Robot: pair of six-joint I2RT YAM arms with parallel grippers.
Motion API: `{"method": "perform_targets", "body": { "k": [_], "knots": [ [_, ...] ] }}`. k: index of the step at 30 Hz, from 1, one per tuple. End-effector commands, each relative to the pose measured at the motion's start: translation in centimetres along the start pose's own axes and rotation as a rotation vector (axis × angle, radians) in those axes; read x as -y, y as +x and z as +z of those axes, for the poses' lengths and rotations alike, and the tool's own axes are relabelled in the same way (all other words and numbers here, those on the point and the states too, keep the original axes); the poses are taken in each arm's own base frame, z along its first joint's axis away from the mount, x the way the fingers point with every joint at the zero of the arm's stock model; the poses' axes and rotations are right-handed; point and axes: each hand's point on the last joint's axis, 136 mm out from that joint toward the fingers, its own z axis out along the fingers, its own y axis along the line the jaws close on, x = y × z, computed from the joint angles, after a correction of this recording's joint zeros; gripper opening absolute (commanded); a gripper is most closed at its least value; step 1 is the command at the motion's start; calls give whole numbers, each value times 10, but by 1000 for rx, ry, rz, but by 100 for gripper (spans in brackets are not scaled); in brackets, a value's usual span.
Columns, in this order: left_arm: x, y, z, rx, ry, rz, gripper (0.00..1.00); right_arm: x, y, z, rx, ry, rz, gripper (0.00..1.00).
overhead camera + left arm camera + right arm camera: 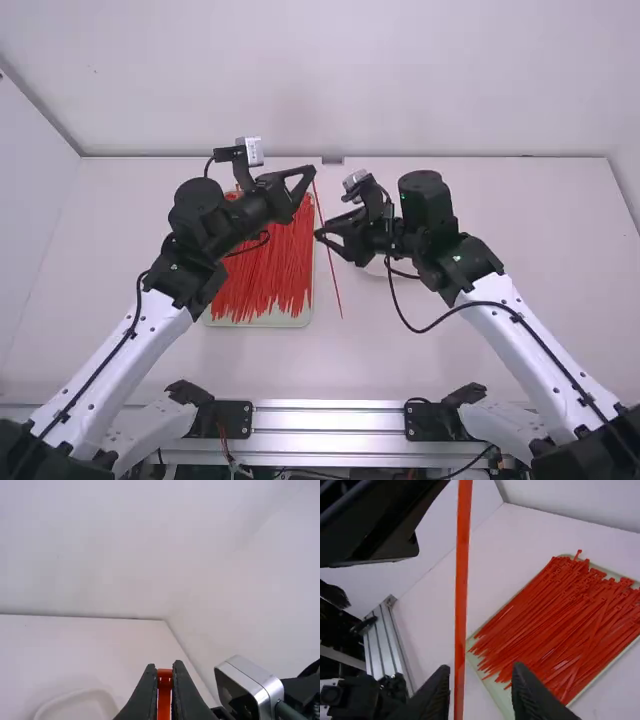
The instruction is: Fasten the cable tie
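Cable tie (pixel 335 290): where is it sitting right now?

It is hanging in the air over the middle of the bench (pixel 500 200), slanting down just off the right edge of the tray (pixel 300 321). The spare ties (pixel 270 260) are lying heaped in that tray, toward the bench's left side.

Who is holding it?

The left claw (pixel 303 181) is pinching its upper end, closed tight on the red strap. The lower end is dangling free.

And the right claw (pixel 325 240)?

It is standing partly open at about the strap's mid-length, gripping nothing. From its own wrist camera the strap is running close along one finger (pixel 440 690). It is probably lying just inside the gap, though I am not managing to tell that apart from passing in front.

So how far along are we looking?

Early, I am judging. One tie is lifted clear of the heap, and that is all that is done. The strap is hanging straight, not looped, and neither end is going through the other.

What is remaining?

The right claw is needing to close on the free part. Then the strap is wanting carrying over to the clear tub on the right of the bench. Which end is carrying the head, I am not seeing.
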Motion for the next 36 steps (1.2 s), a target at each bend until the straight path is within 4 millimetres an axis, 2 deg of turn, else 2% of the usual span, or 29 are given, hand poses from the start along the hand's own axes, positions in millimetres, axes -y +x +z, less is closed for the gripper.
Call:
{"method": "perform_targets", "body": {
  "k": [1,6,13,14,18,19,20,22,27,33,36],
  "knots": [
    [-3,7,4,-22,2,-12,2,-4,-3,-1,3,-13,-4,26],
    [-8,11,7,-35,-10,-37,2,-4,-2,-1,-1,-13,0,0],
    [-8,9,7,-27,-7,14,4,-4,-2,-1,0,-12,-13,0],
    [-7,9,7,-24,-5,30,8,-3,-3,-2,2,-10,-22,0],
    [0,2,7,3,22,96,42,7,-8,-7,22,15,-23,0],
    [2,-1,7,14,30,116,54,11,-10,-10,29,27,-18,0],
    [5,-4,7,27,39,137,59,15,-12,-13,37,35,-12,0],
    [6,-8,6,43,45,158,63,16,-15,-17,48,20,-18,0],
    [-7,-24,1,80,16,140,69,23,-30,-38,91,-10,-43,0],
    [8,-45,-16,73,164,196,88,19,-54,-69,162,-81,-146,0],
    [13,-53,-20,56,187,207,91,20,-62,-79,186,-81,-179,0]
  ]
}}
